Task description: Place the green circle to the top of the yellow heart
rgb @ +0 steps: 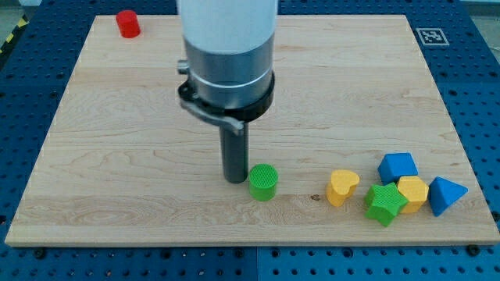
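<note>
The green circle (263,181) lies on the wooden board (117,156), low and near the middle. The yellow heart (341,187) lies to its right, at about the same height, with a gap between them. My tip (235,180) stands just left of the green circle, touching it or nearly so. The rod rises from there into the arm's grey and white body (227,55).
A cluster sits at the lower right: a green star (384,204), a yellow hexagon (412,193), a blue pentagon-like block (398,166) and a blue triangle (445,194). A red cylinder (128,23) stands at the top left corner.
</note>
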Tool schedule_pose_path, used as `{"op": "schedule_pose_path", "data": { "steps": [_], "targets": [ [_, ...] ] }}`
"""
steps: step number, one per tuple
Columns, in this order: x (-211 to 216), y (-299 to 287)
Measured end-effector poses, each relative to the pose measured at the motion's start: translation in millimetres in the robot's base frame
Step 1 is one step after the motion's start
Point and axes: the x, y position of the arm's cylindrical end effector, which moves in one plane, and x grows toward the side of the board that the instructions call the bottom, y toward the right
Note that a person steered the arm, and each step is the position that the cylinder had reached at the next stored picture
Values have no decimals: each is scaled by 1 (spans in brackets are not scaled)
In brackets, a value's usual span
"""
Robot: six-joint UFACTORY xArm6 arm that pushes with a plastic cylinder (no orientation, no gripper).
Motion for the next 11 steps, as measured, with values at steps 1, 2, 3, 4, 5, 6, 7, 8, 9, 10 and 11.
{"op": "schedule_pose_path", "data": {
  "steps": [1,2,3,4,5,6,7,8,9,10,11],
  "targets": [
    [16,-12],
    [16,-10],
    [16,17],
    [16,48],
    [16,71],
    [16,88],
    [16,92],
    [16,94],
    [6,108],
    [-1,129],
    [-1,127]
  ]
}}
